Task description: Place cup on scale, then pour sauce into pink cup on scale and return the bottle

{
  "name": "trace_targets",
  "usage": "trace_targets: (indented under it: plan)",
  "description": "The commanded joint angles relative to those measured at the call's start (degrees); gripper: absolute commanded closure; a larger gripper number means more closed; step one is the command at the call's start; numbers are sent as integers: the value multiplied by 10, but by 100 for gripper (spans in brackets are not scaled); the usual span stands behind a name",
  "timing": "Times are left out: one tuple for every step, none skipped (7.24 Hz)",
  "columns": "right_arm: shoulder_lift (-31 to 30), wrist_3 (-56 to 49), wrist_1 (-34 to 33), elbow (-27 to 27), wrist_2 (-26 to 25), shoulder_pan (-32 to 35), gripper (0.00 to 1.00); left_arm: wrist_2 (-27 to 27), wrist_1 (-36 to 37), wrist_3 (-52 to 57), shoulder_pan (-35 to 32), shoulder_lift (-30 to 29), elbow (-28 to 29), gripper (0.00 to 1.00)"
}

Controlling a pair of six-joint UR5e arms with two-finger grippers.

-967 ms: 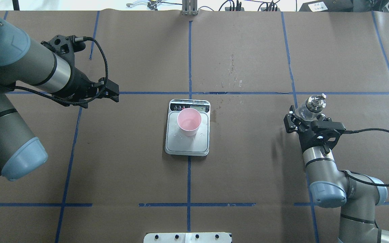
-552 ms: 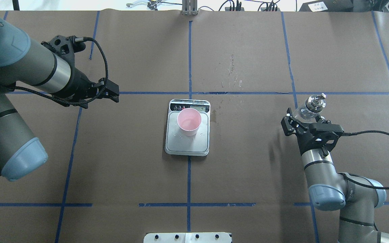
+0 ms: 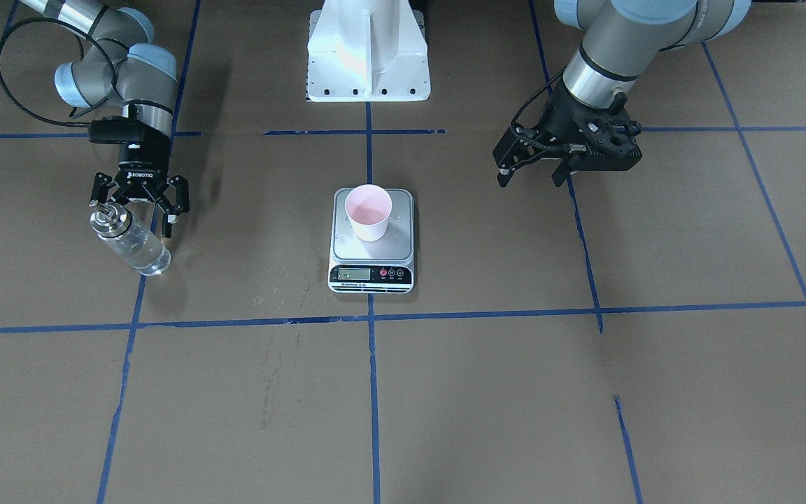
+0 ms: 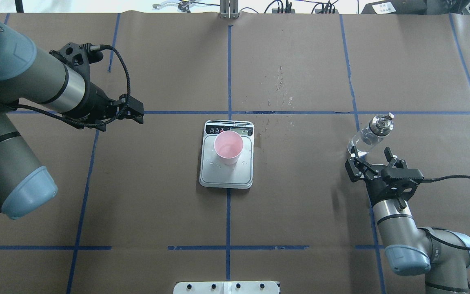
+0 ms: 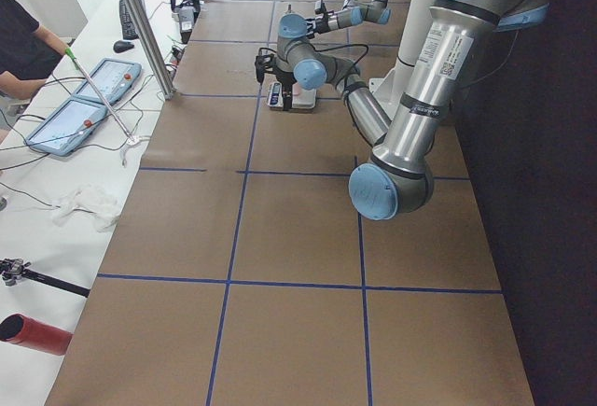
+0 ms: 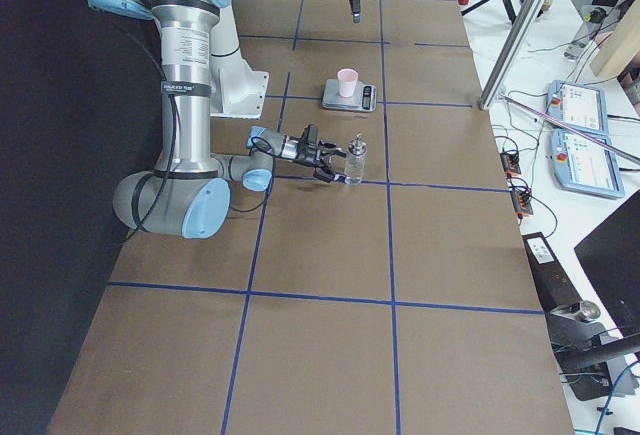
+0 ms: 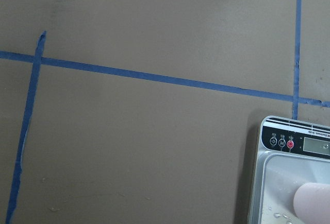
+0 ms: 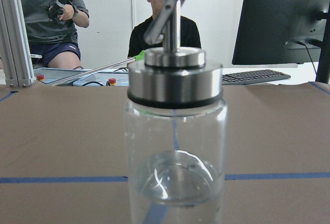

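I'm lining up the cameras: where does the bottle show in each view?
Front-facing: bottle at left.
Overhead: bottle at right.
Exterior left: cannot make it out.
Exterior right: bottle near centre.
Left wrist: not in it.
Right wrist: bottle fills the centre.
Shared landmark: the scale, mid-table, absent from right wrist.

Overhead and front cameras face each other above the table (image 4: 300, 212), sharing the scale (image 4: 227, 154); wrist cameras sit close.
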Motion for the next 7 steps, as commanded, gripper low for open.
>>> trace_targets:
  plan:
    - [-22,3,11,13,-19,-29,0,0,0,-1,-1,1,0,0]
    - [-61,5,47,23,-20,-47,0,0,1,-5,-1,1,-1,0]
    - [-108,4,122,22,1,-61,0,0,0,-5,-1,1,-1,0]
    - [-150,4,172,22,34,-63,0,0,0,-5,-1,1,-1,0]
    - [-175,-2,215,20,51,-62,0,0,0,-3,-1,1,0,0]
    - [-194,-5,232,17,59,-60,0,0,0,1,-1,6,1,0]
    - [-205,-39,274,13,80,-59,0,-1,-5,3,0,30,0,0]
